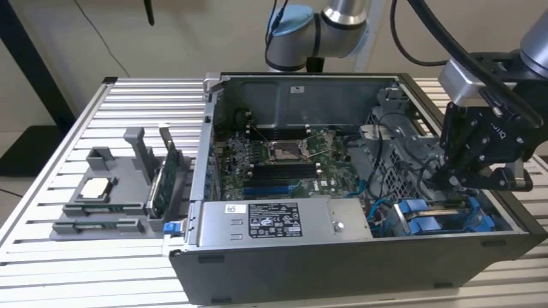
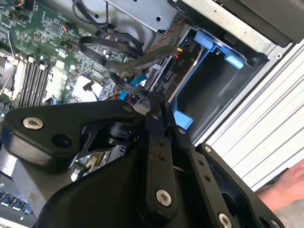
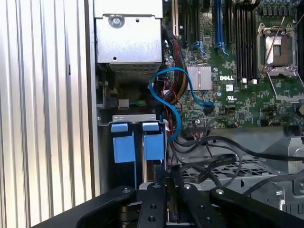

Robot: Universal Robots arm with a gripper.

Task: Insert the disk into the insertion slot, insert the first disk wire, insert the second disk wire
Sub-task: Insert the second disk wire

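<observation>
While resting flat on a ribbed metal table (image 1: 51, 256), lies open on its side: a big grey computer case (image 1: 342, 269), green motherboard (image 1: 283, 160) facing up. Pale wall behind. On the exterior view's left, next to the case, a grey holder (image 1: 102, 212) with a chip (image 1: 94, 187) and a green card (image 1: 169, 173) standing on edge. Along the near wall of the case, a grey power box (image 1: 291, 221).

Tight room in the corner on the exterior view's right: case walls close on two sides, black wires (image 3: 223, 161) and a blue wire (image 3: 164, 95) looped just beside the insertion slot (image 1: 428, 221) with its blue fittings. Seems to sit down inside that slot already: the disk (image 2: 156, 76), mostly hidden, only an edge to see. Beside it, an open bay (image 2: 213, 80).

Reaches down from above into that corner: the arm, with the gripper (image 1: 462, 186) just over the slot. In both wrist views, fingers (image 2: 152, 142) close together at the tips (image 3: 167, 178), with a black wire running right up to them; cannot tell if pinched. Near the case edge in the second wrist view, a person's hand (image 2: 285, 185).
</observation>
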